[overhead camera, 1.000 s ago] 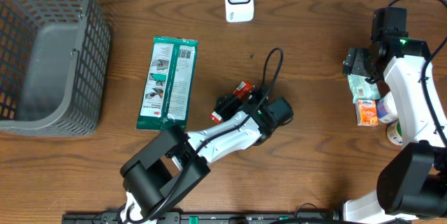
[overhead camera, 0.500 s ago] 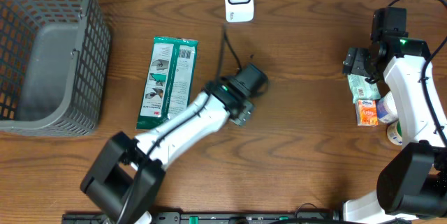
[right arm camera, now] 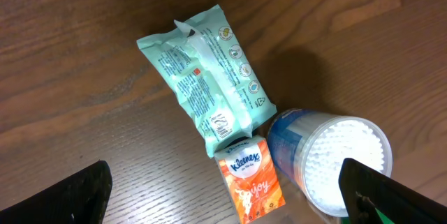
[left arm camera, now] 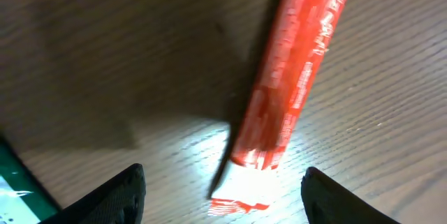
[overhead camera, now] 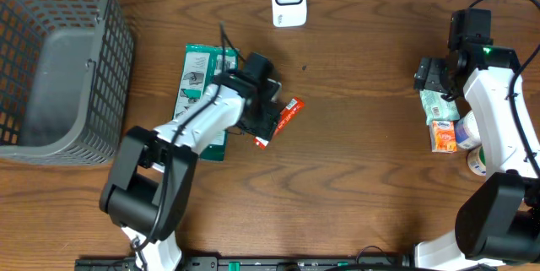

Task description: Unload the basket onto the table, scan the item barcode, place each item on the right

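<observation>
The table (overhead camera: 371, 178) is dark wood grain with a dull sheen. The item's a long, slim red packet (left arm camera: 293, 91) in a glossy, crinkly wrapper with small white print and a white crimped end. It lies flat on the wood, just right of the green wipes pack (overhead camera: 202, 94). The left gripper (left arm camera: 223, 185) hangs over it with its 2 black fingers (left arm camera: 119, 192) spread wide, grabbing nothing. Far right of the green pack, the right gripper (right arm camera: 223, 175) is spread open too and empty, above a mint soft pack (right arm camera: 206, 77), an orange Kleenex pack (right arm camera: 251, 178) and a round swab tub (right arm camera: 335, 158).
</observation>
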Controlling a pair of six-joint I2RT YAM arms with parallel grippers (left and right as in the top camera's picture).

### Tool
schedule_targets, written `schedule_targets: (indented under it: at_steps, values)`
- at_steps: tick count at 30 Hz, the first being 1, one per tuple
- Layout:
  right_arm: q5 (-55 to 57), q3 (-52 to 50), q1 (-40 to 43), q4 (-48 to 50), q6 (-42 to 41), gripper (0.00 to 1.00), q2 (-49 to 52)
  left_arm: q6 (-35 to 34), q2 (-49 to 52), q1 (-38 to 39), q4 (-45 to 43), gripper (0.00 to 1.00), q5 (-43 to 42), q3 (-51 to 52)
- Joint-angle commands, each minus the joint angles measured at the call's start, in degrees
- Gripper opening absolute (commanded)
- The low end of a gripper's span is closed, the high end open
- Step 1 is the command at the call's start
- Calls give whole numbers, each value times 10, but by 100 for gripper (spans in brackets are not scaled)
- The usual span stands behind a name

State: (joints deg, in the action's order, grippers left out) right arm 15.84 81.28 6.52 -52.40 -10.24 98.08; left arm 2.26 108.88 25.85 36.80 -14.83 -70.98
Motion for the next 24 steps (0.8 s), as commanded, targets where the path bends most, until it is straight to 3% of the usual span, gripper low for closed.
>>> schedule_targets:
  at_steps: [1, 7, 13, 20, 24]
  values:
    - [2, 8, 2, 1, -9, 99, -10, 21, 19, -8, -9, 70, -42, 6]
    - [2, 8, 2, 1, -9, 99, -10, 33, 56, -8, -36, 67, -118, 14]
    - [2, 8, 2, 2, -9, 99, -10, 11, 104, -7, -30, 42, -139, 14]
    - [2, 8, 2, 2, -9, 99, -10, 8, 122, -8, -33, 33, -160, 14]
    - [2, 8, 2, 1, -9, 99, -10, 2, 122, -7, -37, 22, -160, 14]
